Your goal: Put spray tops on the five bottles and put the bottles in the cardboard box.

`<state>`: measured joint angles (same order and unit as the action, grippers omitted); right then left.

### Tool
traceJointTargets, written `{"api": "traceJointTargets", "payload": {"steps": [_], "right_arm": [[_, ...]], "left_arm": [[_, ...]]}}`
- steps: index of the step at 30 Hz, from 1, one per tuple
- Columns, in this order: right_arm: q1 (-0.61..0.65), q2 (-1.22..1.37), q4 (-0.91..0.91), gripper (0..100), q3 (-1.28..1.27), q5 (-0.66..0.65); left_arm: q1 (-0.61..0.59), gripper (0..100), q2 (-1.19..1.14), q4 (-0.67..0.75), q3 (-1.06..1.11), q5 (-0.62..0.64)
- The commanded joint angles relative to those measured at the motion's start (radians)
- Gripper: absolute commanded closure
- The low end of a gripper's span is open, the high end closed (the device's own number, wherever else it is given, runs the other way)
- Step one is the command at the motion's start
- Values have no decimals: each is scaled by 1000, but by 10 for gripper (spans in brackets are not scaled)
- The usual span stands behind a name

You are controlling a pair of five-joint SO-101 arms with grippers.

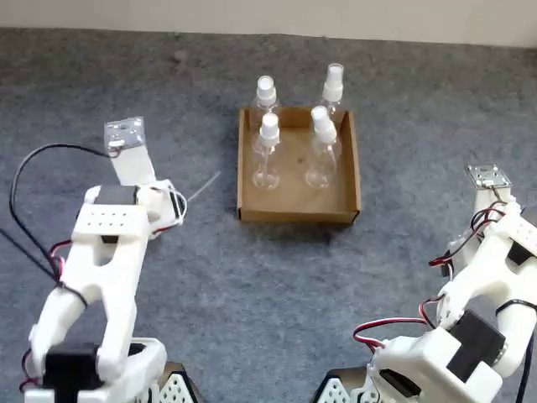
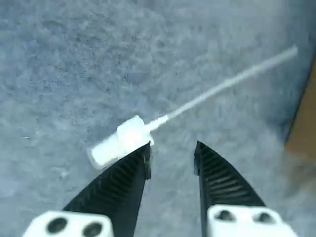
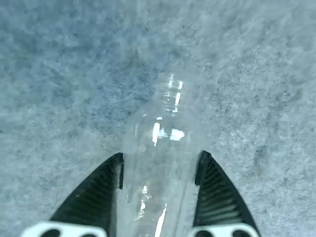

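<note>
Surface: grey carpet (image 1: 252, 285), short and mottled, covering the whole table.
Room: a pale wall (image 1: 268, 13) strip along the far edge.
Cardboard box (image 1: 298, 217): mid-table, open on top, between the two arms.
Capped bottles (image 1: 267, 151): two stand inside the box. Two more stand at its far rim, and whether they are inside or just behind it cannot be told.
Left gripper (image 2: 173, 147): fingers (image 2: 123, 177) spread apart, low over the carpet.
Spray top (image 2: 121, 139): lying on the carpet, touching one fingertip, with its dip tube (image 2: 227, 84) pointing towards the box.
Right gripper (image 3: 161, 157): fingers (image 3: 217, 192) closed against both sides of a clear bottle.
Clear bottle (image 3: 165, 128): uncapped, with its neck pointing away from the gripper.
</note>
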<state>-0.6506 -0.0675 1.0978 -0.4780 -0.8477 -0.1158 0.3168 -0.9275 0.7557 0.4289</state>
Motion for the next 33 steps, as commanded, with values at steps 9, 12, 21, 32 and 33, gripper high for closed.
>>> {"api": "traceJointTargets", "payload": {"steps": [9,12,21,32,33], "right_arm": [[13,-12,4,979,35,-5],[8,-12,4,979,35,-6],[12,-12,4,979,35,-6],[5,-12,10,979,33,-6],[5,-12,10,979,33,-6]], "left_arm": [[-45,874,-114,66,-51,247],[-82,874,-116,64,-47,244],[-266,874,-108,-37,-27,-57],[-381,877,-116,-74,-85,-671],[-381,877,-117,-104,-110,-750]]}}
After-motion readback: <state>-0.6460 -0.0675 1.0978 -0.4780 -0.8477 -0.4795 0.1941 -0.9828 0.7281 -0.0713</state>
